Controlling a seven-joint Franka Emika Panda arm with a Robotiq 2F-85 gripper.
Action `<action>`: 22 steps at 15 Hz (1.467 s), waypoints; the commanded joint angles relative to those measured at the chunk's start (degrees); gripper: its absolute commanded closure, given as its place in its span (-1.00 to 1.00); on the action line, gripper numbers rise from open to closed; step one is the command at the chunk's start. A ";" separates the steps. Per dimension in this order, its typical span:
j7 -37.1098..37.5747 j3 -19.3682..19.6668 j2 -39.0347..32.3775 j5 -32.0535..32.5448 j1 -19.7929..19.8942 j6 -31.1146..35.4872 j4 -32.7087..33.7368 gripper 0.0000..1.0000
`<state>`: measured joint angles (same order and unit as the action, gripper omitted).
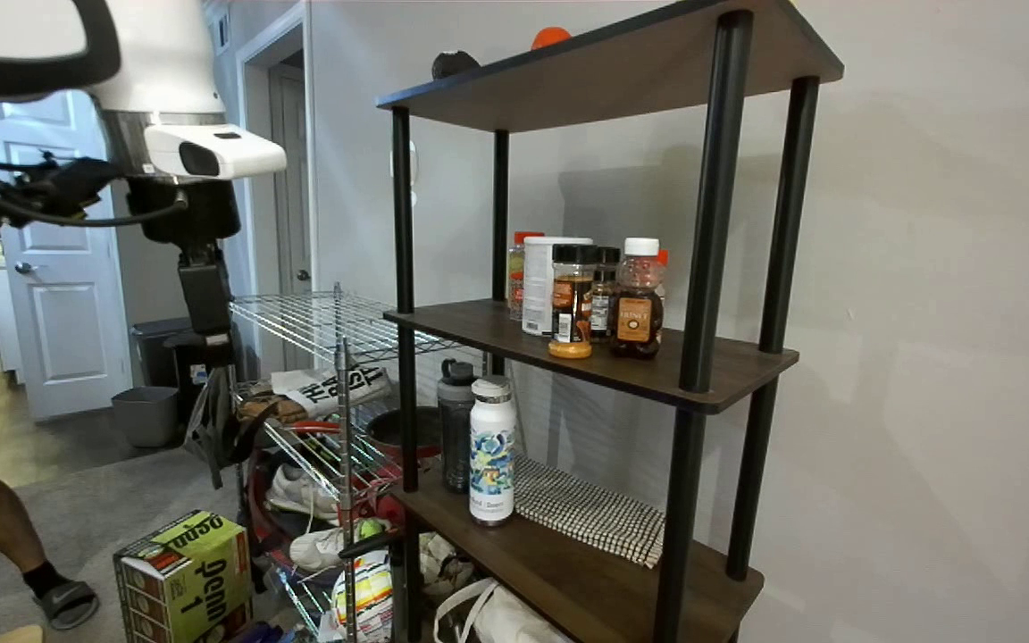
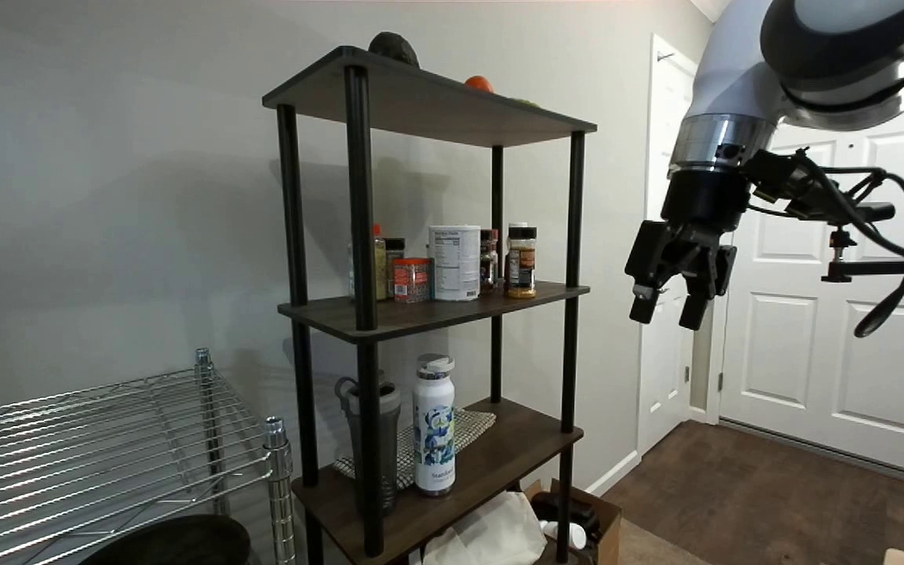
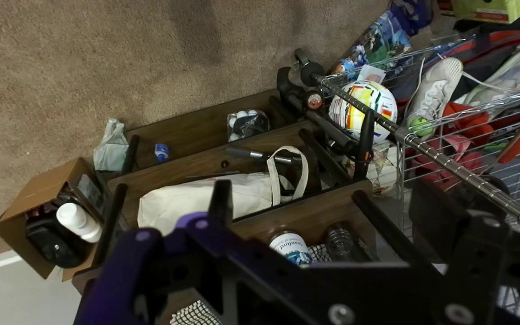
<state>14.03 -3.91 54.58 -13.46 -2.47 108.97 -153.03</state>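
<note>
Nearest in the wrist view, my jaws stand apart with nothing between them, in the air before a dark shelf unit (image 2: 436, 311). On a lower board (image 2: 515, 447), a white bottle (image 2: 435, 431) stands upright: long axis vertical, cap up, printed picture facing outward, presumably set on its base for steadiness. A grey bottle (image 1: 455, 438) is just left of it; a checked cloth (image 1: 590, 511) lies beyond. One board higher, a spice jar (image 1: 573, 308) sits by the near edge, likely for easy reach.
</note>
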 commanded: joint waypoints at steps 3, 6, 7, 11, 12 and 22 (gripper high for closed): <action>-0.99 -1.42 -2.33 -1.87 -0.56 2.77 0.33 -1.00; -0.62 -2.44 -3.24 -1.81 -0.83 5.01 0.29 -1.00; -0.48 -2.71 -3.24 -1.88 -1.05 5.85 0.09 -1.00; -0.08 -3.17 -4.01 -1.88 -1.46 8.57 0.01 -1.00; 0.07 -3.27 -4.24 -1.74 -1.43 8.77 0.13 -1.00; 3.51 -9.71 -7.67 0.04 -1.59 14.04 2.19 -1.00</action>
<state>15.01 -11.67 49.21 -13.92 -3.61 120.73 -152.12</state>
